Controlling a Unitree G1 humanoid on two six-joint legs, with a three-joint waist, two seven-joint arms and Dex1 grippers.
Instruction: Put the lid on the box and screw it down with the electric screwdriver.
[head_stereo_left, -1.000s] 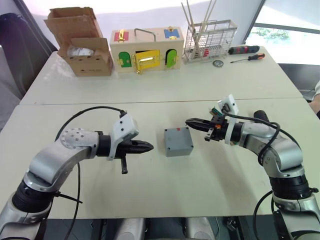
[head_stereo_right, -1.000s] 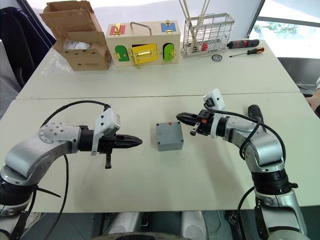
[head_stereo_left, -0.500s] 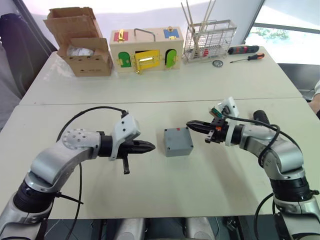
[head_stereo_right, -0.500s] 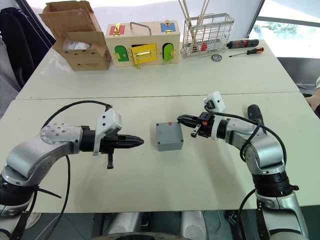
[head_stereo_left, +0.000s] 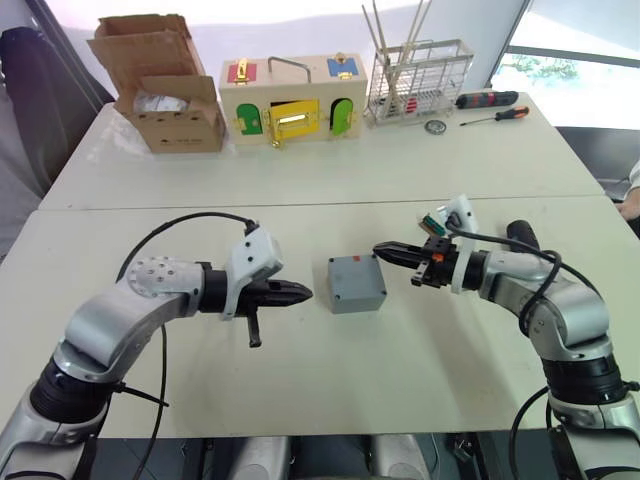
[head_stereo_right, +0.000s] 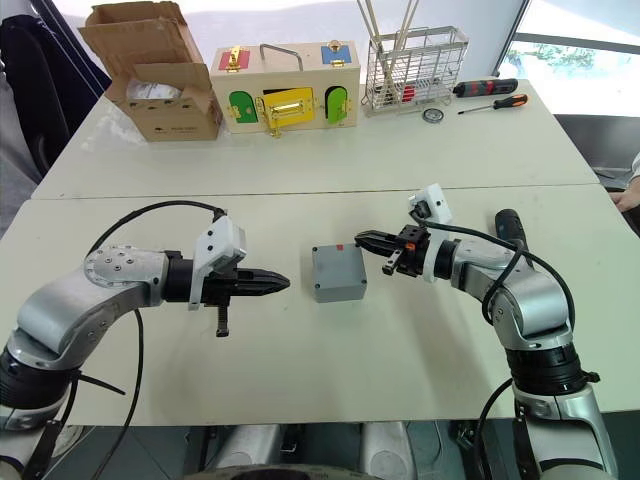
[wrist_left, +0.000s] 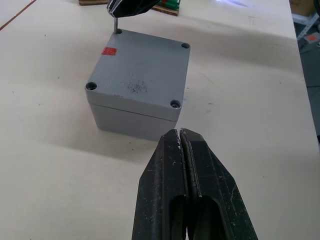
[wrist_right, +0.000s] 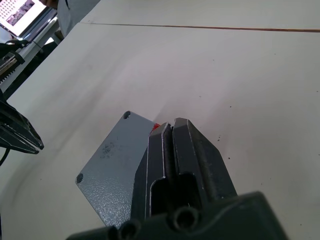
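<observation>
Grippers flank the box, lid already seated.

Left gripper (head_stereo_left: 296, 293), fingers clenched on nothing, points level at the box's left side, just short of it, likely to brace it against sliding. A thin black tool hangs down beneath that gripper; what it is, cannot tell. Centre: the box (head_stereo_left: 357, 283) sits on the near table with the lid (wrist_left: 138, 73) flush on top, four corner screw holes visible, red mark at the far edge. Right gripper (head_stereo_left: 385, 250), fingers pressed shut on a thin metal screw, hovers over the box's far right corner; in the left wrist view the screw meets the corner hole beneath it. Far right: a thick black cylinder, probably the screwdriver (head_stereo_left: 520, 233), lies behind the right forearm, not in hand. Judged: lidding done, screwing still to come.
</observation>
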